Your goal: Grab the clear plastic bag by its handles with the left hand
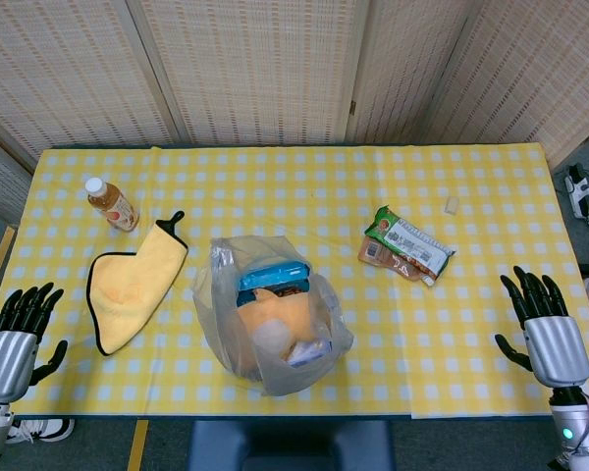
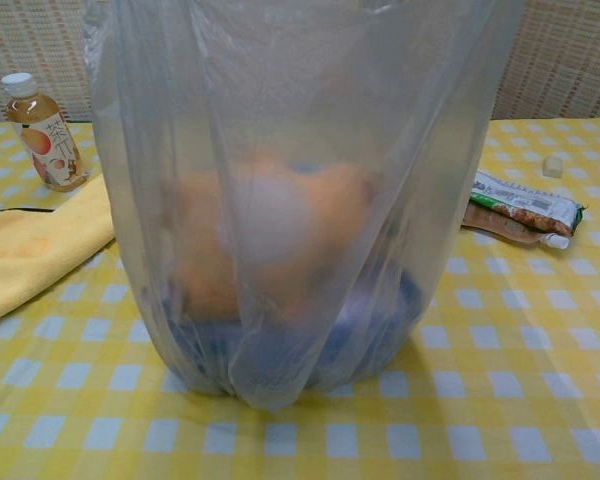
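Observation:
The clear plastic bag [image 1: 271, 316] stands on the yellow checked table near the front edge, holding an orange item, a blue packet and other goods. In the chest view the bag [image 2: 300, 190] fills most of the frame; its handles are cut off at the top. In the head view the handles are hard to pick out among the folds at the bag's top. My left hand [image 1: 15, 339] is held above the table's front left edge, fingers spread, well apart from the bag. At the front right edge is my right hand [image 1: 545, 329], likewise spread and holding nothing.
A yellow cloth [image 1: 133, 285] lies left of the bag, with a tea bottle [image 1: 111, 203] beyond it. A snack packet [image 1: 407, 245] lies to the right, and a small white piece [image 1: 452, 204] farther back. Woven screens close off the far side.

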`<move>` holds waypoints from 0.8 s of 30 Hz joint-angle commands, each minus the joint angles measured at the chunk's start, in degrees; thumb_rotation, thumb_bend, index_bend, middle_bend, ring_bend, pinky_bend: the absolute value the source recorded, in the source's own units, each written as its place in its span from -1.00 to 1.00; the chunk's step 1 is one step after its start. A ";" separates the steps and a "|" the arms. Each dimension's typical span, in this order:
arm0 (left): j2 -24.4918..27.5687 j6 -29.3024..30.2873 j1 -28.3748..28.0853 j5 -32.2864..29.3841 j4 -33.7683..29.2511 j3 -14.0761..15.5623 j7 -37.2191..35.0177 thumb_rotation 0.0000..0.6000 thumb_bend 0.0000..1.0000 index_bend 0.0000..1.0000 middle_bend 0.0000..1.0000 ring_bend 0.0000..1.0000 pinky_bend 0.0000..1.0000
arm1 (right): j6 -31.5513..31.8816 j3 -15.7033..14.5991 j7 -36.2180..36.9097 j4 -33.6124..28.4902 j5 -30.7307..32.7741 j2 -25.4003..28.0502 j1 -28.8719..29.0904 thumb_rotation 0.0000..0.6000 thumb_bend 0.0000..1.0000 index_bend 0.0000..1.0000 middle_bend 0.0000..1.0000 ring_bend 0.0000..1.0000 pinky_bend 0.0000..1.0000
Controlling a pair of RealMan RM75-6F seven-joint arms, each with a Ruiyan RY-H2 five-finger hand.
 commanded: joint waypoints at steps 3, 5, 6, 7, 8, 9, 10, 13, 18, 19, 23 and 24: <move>-0.16 0.38 0.21 -0.39 0.04 -0.21 1.15 1.00 -0.10 -0.80 -0.86 -1.00 -1.00 | -1.06 -0.46 0.52 -0.09 -0.31 0.17 0.38 1.00 -0.43 -1.00 -1.00 -1.00 -1.00; -0.26 0.65 0.34 -0.07 -0.15 -0.04 1.24 1.00 -0.10 -0.80 -0.86 -1.00 -1.00 | -1.20 -0.54 0.30 -0.05 -0.39 0.19 0.45 1.00 -0.43 -1.00 -1.00 -1.00 -1.00; -0.19 0.69 0.41 0.23 -0.32 0.21 0.83 1.00 -0.10 -0.80 -0.86 -1.00 -1.00 | -1.07 -0.62 0.17 -0.12 -0.57 0.19 0.40 1.00 -0.43 -1.00 -1.00 -1.00 -1.00; 0.04 0.63 0.44 0.71 -0.55 0.59 0.14 1.00 -0.10 -0.80 -0.86 -1.00 -1.00 | -0.67 -0.80 0.23 -0.33 -1.09 0.28 0.28 1.00 -0.43 -1.00 -1.00 -1.00 -1.00; 0.30 0.58 0.42 1.11 -0.73 0.85 -0.38 1.00 -0.10 -0.80 -0.86 -1.00 -1.00 | -0.16 -0.98 0.37 -0.47 -1.65 0.37 0.13 1.00 -0.43 -1.00 -1.00 -1.00 -1.00; 0.65 0.69 0.33 1.75 -1.02 1.09 -1.37 1.00 -0.10 -0.81 -0.86 -1.00 -1.00 | 0.62 -1.24 0.43 -0.51 -2.37 0.46 -0.17 1.00 -0.43 -1.00 -1.00 -1.00 -1.00; 0.91 0.89 0.24 2.36 -1.26 1.26 -2.62 1.00 -0.10 -0.81 -0.86 -1.00 -1.00 | 1.18 -1.45 0.45 -0.52 -2.81 0.53 -0.45 1.00 -0.43 -1.00 -1.00 -1.00 -1.00; 2.14 1.81 -0.70 6.21 -1.94 2.71 -15.33 1.00 -0.10 -0.82 -0.84 -0.94 -0.88 | 2.31 -1.84 1.11 -0.81 -3.47 0.88 -1.11 1.00 -0.43 -1.00 -1.00 -1.00 -1.00; 10.40 2.29 -5.84 16.57 -2.80 8.77 -53.76 1.00 -0.22 -0.75 -0.73 -0.81 -0.67 | 2.24 -2.41 2.81 -0.78 -4.27 1.52 -1.18 1.00 -0.43 -1.00 -1.00 -1.00 -1.00; 12.35 3.06 -7.27 19.12 -2.12 9.99 -60.43 1.00 -0.27 -0.77 -0.72 -0.80 -0.67 | 2.01 -2.57 3.38 -0.78 -4.50 1.77 -1.07 1.00 -0.43 -1.00 -1.00 -1.00 -1.00; 15.52 6.07 -10.45 22.82 -2.71 11.27 -72.80 1.00 -0.39 -0.89 -0.72 -0.85 -0.71 | 1.34 -2.83 4.10 -0.68 -4.84 2.20 -0.76 1.00 -0.43 -1.00 -1.00 -1.00 -1.00; 15.98 6.48 -11.27 23.02 -3.20 11.35 -75.41 1.00 -0.41 -0.92 -0.72 -0.87 -0.73 | 1.10 -2.98 4.30 -0.75 -4.95 2.31 -0.69 1.00 -0.43 -1.00 -1.00 -1.00 -1.00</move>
